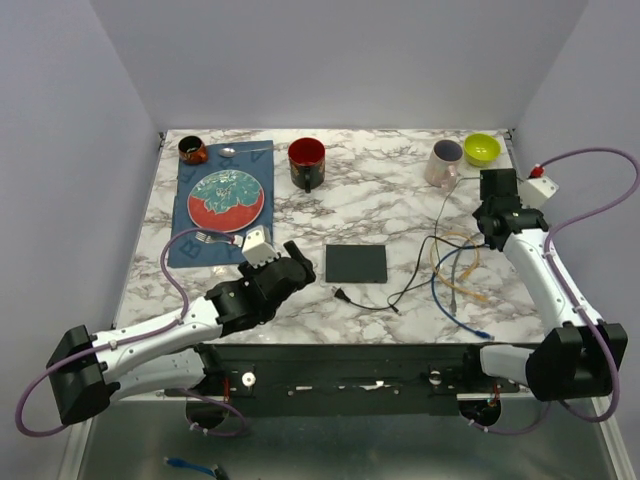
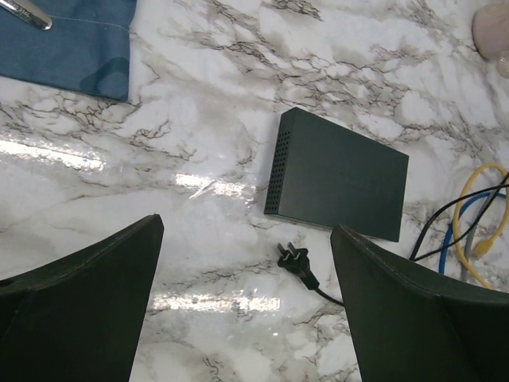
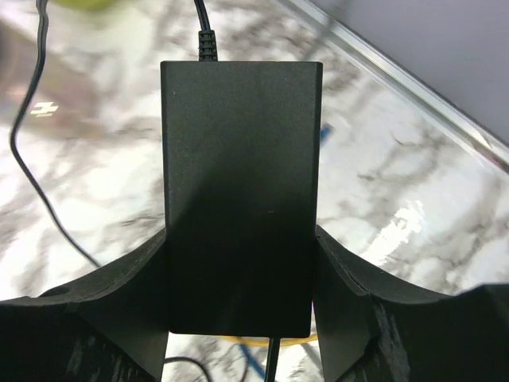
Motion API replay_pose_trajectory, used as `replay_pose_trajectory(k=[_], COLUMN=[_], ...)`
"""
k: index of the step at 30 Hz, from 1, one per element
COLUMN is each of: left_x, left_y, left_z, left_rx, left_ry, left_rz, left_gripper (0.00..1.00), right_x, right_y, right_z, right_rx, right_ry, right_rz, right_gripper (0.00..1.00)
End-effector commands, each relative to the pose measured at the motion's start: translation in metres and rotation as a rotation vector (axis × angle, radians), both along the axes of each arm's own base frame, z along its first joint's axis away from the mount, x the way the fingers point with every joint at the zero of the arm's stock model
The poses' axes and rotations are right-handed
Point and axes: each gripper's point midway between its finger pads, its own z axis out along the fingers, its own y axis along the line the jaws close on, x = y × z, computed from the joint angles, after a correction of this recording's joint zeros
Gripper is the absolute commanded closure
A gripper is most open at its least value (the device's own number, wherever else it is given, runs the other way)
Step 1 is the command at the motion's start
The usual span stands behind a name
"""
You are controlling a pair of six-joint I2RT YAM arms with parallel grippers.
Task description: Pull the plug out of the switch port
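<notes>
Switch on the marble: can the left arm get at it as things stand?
Likely yes. The left fingers stand open just short of the switch, bare marble between; the loose plug lies off to one side.

From above you get bright, even overhead light, with only soft shadows on the marble table (image 1: 400, 190). Ahead of your left claw (image 2: 246, 231), and between its spread fingers, white glare streaks lie on the marble, yet that view is sharp. The power brick (image 3: 238, 191) clamped in your right claw (image 3: 238, 247) reads crisp but dark. Everything beyond it is blurred, with a glare patch to the claw's right.
</notes>
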Motion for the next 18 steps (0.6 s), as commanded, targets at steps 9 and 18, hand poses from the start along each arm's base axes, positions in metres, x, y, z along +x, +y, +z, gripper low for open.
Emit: replay_pose_trajectory(k=[9, 18], left_x=[0.002, -0.002], left_y=[-0.021, -0.029], left_z=[0.001, -0.011], left_rx=[-0.066, -0.042], left_ry=[0.01, 0.04], left_rz=[-0.045, -0.095], left_gripper=[0.01, 0.01], right_x=[-0.048, -0.044], right_y=[-0.067, -0.075], right_z=[-0.09, -0.13], right_rx=[0.168, 0.174], right_ry=[0.188, 0.331], right_rz=[-0.315, -0.288], right_gripper=[0.99, 0.52])
